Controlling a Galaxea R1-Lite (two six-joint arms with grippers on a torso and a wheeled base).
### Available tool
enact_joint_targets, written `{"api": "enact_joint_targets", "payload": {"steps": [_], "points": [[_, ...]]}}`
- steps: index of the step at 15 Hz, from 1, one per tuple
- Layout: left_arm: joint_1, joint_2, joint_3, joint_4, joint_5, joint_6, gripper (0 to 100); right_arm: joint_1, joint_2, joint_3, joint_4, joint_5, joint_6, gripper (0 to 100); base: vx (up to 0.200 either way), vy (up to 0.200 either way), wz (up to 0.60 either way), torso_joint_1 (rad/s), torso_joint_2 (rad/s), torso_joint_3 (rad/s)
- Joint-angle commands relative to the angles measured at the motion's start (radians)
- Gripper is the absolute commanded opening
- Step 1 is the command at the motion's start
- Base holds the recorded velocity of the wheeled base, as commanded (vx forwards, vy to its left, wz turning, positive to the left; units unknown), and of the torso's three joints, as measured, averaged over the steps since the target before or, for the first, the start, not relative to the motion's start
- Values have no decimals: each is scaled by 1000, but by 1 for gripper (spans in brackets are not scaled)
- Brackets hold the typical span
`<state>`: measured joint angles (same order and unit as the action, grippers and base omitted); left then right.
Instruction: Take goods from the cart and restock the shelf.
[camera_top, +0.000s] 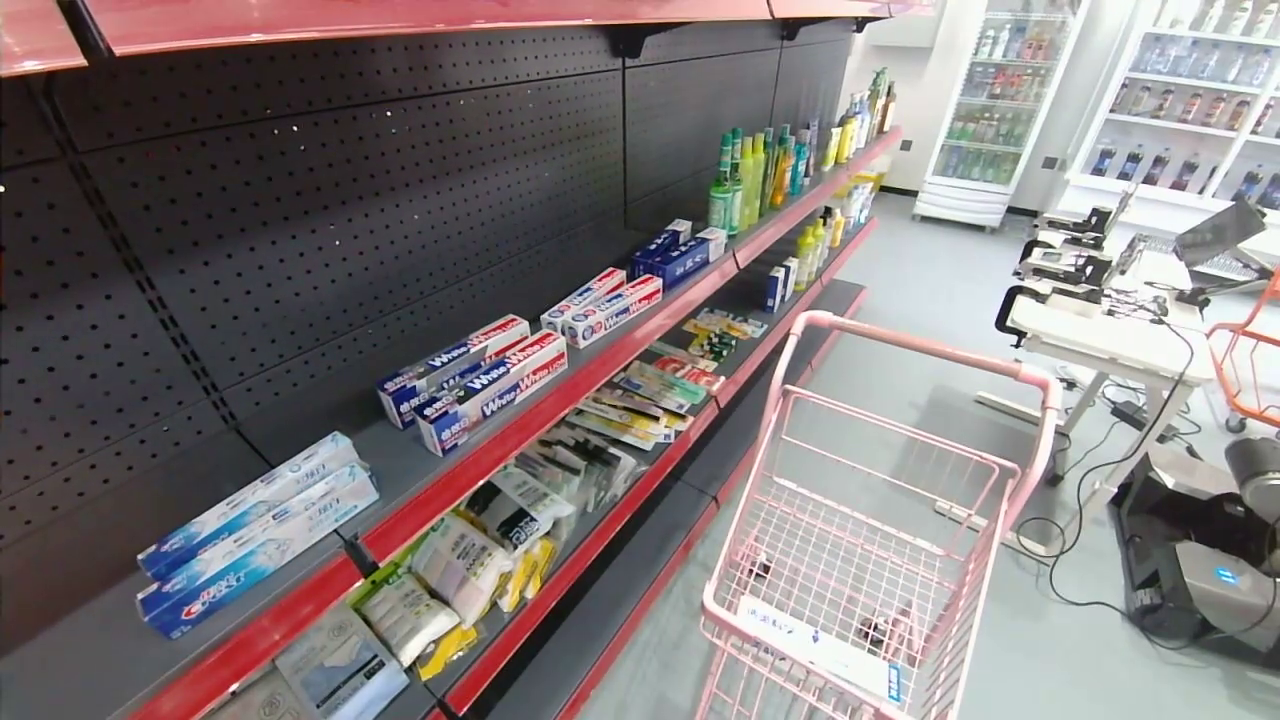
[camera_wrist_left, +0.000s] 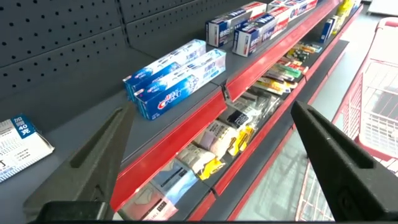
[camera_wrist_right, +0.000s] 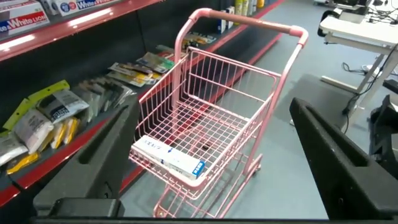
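One white and blue box (camera_wrist_right: 169, 158) lies flat on the wire floor of the pink cart (camera_wrist_right: 211, 118), against the end opposite the handle. We see the cart standing in the aisle, just beside the lower tiers of the shelf (camera_top: 560, 400).

The right claw (camera_wrist_right: 214, 106) hangs above the cart, its fingers spread wide and grasping nothing. The left claw (camera_wrist_left: 211, 109) hovers in front of the shelf's red front edge, likewise released and empty.

Near the left claw, two light blue toothpaste boxes (camera_wrist_left: 177, 78) lie side by side on the shelf, close to its front edge. Farther along the same tier we find a group of white, blue and red boxes (camera_top: 475, 380), then another such group (camera_top: 603, 305), then dark blue boxes (camera_top: 680, 250), and green bottles (camera_top: 745, 175) toward the far end. On the tier below, soft packets (camera_top: 470, 560) lie crowded together along the front edge.

Past the cart's handle stands a white table (camera_top: 1100, 345) with cables, and a glass-door cooler (camera_top: 985, 110) stands against the far wall.
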<state>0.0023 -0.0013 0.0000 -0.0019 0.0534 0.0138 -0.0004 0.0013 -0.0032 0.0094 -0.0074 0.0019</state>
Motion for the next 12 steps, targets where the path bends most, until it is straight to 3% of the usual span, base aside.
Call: {"api": "enact_joint_targets", "payload": {"steps": [1,6,9,12], "points": [[1,1,0,0,0,0,100,-1,-1,0,0,-3,0,100,0,0,0,0,0,0],[1,1,0,0,0,0,100,0,-1,0,0,3,-2,100,0,0,0,0,0,0],[1,1,0,-1,0,0,100,0,-1,0,0,3,-3,100,0,0,-600,1,-1,2],[1,1,0,-1,0,0,100,0,0,0,0,9,-2,100,0,0,0,0,0,0]]}}
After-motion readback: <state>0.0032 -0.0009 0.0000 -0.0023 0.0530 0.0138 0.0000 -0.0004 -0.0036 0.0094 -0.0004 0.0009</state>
